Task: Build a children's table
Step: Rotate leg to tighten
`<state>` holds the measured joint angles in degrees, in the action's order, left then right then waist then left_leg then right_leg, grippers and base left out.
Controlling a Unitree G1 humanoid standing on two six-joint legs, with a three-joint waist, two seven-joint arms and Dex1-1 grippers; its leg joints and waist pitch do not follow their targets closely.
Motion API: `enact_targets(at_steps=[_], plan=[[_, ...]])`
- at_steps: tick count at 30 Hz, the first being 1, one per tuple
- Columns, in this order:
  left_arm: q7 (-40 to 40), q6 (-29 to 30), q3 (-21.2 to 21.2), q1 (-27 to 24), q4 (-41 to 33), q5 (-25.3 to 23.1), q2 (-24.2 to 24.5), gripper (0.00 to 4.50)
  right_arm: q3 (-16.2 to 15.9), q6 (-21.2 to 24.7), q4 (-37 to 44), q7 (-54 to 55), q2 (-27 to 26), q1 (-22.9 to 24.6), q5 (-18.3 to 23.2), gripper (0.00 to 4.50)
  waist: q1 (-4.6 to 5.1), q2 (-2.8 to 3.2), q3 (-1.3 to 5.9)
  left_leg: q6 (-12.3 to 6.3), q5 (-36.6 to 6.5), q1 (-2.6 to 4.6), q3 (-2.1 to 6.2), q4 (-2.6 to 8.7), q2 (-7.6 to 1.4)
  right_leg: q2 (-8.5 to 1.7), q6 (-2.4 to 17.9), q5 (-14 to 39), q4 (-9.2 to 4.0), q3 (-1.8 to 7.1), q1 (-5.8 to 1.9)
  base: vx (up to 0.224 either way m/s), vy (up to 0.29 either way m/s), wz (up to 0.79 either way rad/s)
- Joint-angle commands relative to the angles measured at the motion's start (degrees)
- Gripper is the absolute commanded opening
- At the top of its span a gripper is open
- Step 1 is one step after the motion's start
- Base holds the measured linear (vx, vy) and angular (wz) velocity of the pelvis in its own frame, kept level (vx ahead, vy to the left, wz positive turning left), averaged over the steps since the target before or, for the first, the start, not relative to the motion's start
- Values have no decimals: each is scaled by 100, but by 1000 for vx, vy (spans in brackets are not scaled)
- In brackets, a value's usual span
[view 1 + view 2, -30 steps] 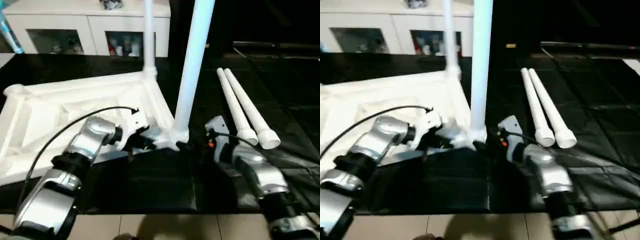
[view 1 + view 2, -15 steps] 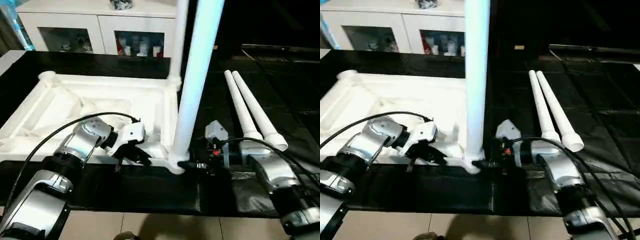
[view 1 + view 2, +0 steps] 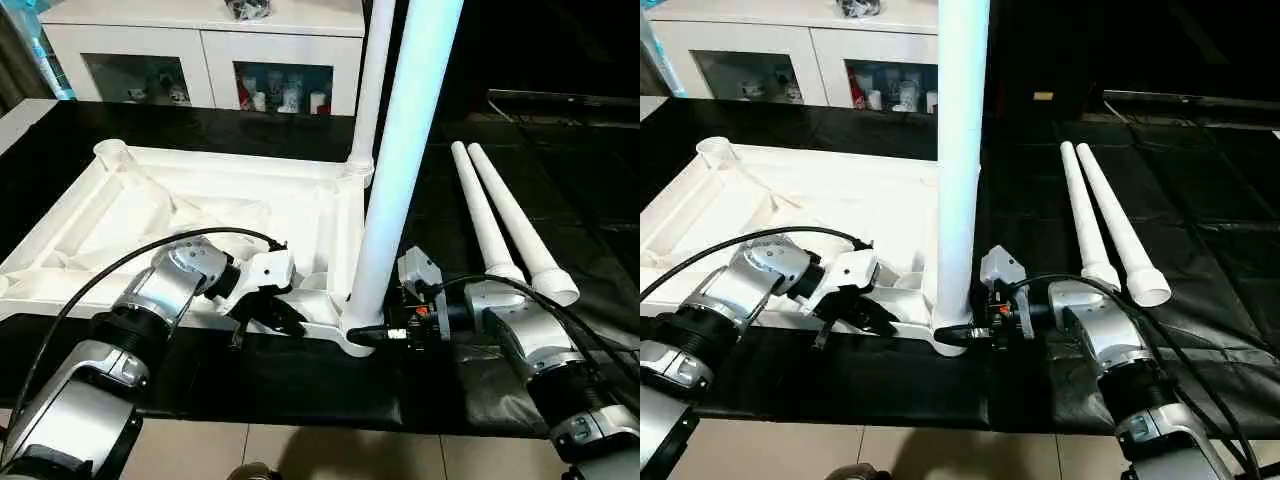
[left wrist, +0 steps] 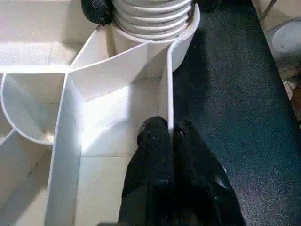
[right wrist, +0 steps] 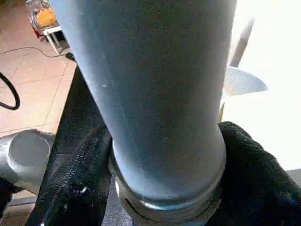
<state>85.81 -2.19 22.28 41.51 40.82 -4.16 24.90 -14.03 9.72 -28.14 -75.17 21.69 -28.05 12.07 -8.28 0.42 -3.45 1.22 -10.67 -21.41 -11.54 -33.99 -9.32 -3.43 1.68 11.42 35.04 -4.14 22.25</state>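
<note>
The children's table top (image 3: pixel 200 205) lies upside down on the black mat, ribs facing up. Two white legs stand upright in its right-hand corner sockets: a near leg (image 3: pixel 400 160) and a far leg (image 3: pixel 368 80). Two loose legs (image 3: pixel 485 215) (image 3: pixel 522 228) lie side by side on the mat to the right. My left gripper (image 4: pixel 170 129) is shut on the thin front rim wall, close to the near leg's threaded base (image 4: pixel 155 19). Around the foot of the near leg, my right gripper (image 5: pixel 167 136) presses one finger against each side.
A white glass-door cabinet (image 3: pixel 210 50) stands behind the mat. The black mat (image 3: pixel 300 380) ends at tiled floor (image 3: pixel 320 450) in front. An empty round corner socket (image 3: pixel 112 152) sits at the table top's far left.
The table top has turned on the mat. My right gripper's fingers have closed in onto the near leg's foot. My left gripper stays clamped on the rim.
</note>
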Motion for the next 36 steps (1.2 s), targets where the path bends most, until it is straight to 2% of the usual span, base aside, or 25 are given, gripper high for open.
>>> enact_targets(at_steps=[1,6,9,10,12,14,15,16,17,18,20,21,23,24,25,27,29,31,36], plan=[[308,-119,183,-3,-64,-23,-79,0,20,-31,-7,-37,13,-68,13,282,41,5,420,-258,-783,128,218,365,-509,-644,1370,654,-364,342,-243,0,0,0],[-430,306,-76,27,120,9,-307,0,146,195,223,206,-106,169,167,280,30,-2,417,-246,-798,134,215,365,-515,-651,1379,684,-367,347,-243,0,0,0],[-1184,823,-378,59,136,126,-583,0,370,357,328,971,-411,412,186,280,29,-2,378,-150,-1034,162,223,389,-525,-670,1337,1125,-431,355,-215,0,0,0],[-1415,976,-457,81,146,141,-659,0,422,381,306,1292,-523,466,127,280,52,-25,373,-70,-1127,159,238,407,-518,-683,1285,1345,-441,358,-227,0,0,0],[-2034,1260,-655,163,223,153,-847,0,511,353,184,2076,-803,548,-73,280,100,-31,363,17,-1215,156,263,427,-495,-696,1180,1673,-480,352,-235,0,0,0],[-2394,1493,-757,211,246,152,-971,0,633,420,54,2655,-1055,546,-126,279,174,-27,359,74,-1251,163,260,433,-491,-690,1148,1738,-496,366,-218,0,0,0],[-2927,1799,-910,279,267,128,-1173,0,830,457,-179,3531,-1458,483,-188,279,240,-30,360,92,-1281,155,267,434,-481,-696,1142,1801,-507,371,-218,0,0,0],[-2927,1799,-910,279,267,128,-1173,0,830,457,-179,3531,-1458,483,-188,279,267,-27,352,102,-1302,152,273,436,-472,-689,1148,1835,-513,370,-201,0,0,0],[-3330,1994,-1021,332,282,118,-1339,0,996,472,-399,4193,-1767,365,-212,279,277,-22,365,123,-1307,164,281,437,-469,-694,1150,1845,-514,363,-207,0,0,0],[-3717,2145,-1137,397,314,124,-1502,0,1137,466,-591,4707,-2009,235,-220,279,328,-19,361,139,-1305,149,286,443,-463,-684,1165,1797,-508,360,-211,0,0,0],[-3918,2240,-1201,427,315,125,-1588,0,1215,486,-652,4945,-2125,179,-233,279,355,-15,367,106,-1285,155,270,430,-454,-672,1167,1698,-521,364,-217,0,0,0],[-4162,2282,-1266,474,335,123,-1691,0,1266,478,-755,5184,-2221,93,-272,279,351,-33,372,39,-1176,148,255,419,-449,-665,1176,1494,-511,378,-220,0,0,0],[-4489,2362,-1368,553,358,142,-1850,0,1284,395,-928,5580,-2327,-46,-415,279,356,-15,393,-6,-989,138,250,414,-446,-651,1230,1184,-469,368,-235,0,0,0],[-4625,2364,-1396,590,370,132,-1903,0,1330,318,-996,5665,-2373,-92,-400,279,351,-27,395,-55,-891,134,243,406,-445,-649,1256,1000,-454,369,-239,0,0,0],[-4697,2363,-1400,615,373,114,-1930,0,1368,262,-1037,5709,-2400,-120,-381,314,334,-36,397,-126,-819,121,233,396,-433,-651,1264,856,-453,371,-257,0,0,0],[-4765,2416,-1396,636,327,89,-1977,0,1493,237,-1082,5827,-2467,-160,-361,349,328,-40,401,-221,-716,110,230,393,-435,-653,1280,692,-436,372,-270,0,0,0],[-4658,2404,-1314,618,278,52,-1948,0,1548,227,-1094,5887,-2466,-165,-395,359,351,-34,400,-260,-708,81,247,402,-437,-650,1278,641,-422,360,-293,0,0,0],[-4542,2357,-1268,578,274,47,-1883,0,1540,171,-1057,5859,-2404,-139,-426,383,402,-11,399,-278,-764,91,243,397,-436,-648,1301,682,-443,357,-284,0,0,0],[-4176,2121,-1158,502,326,23,-1657,0,1458,36,-758,5469,-2104,33,-415,427,430,-21,384,-277,-866,95,239,402,-442,-644,1278,853,-465,362,-286,0,0,0]])
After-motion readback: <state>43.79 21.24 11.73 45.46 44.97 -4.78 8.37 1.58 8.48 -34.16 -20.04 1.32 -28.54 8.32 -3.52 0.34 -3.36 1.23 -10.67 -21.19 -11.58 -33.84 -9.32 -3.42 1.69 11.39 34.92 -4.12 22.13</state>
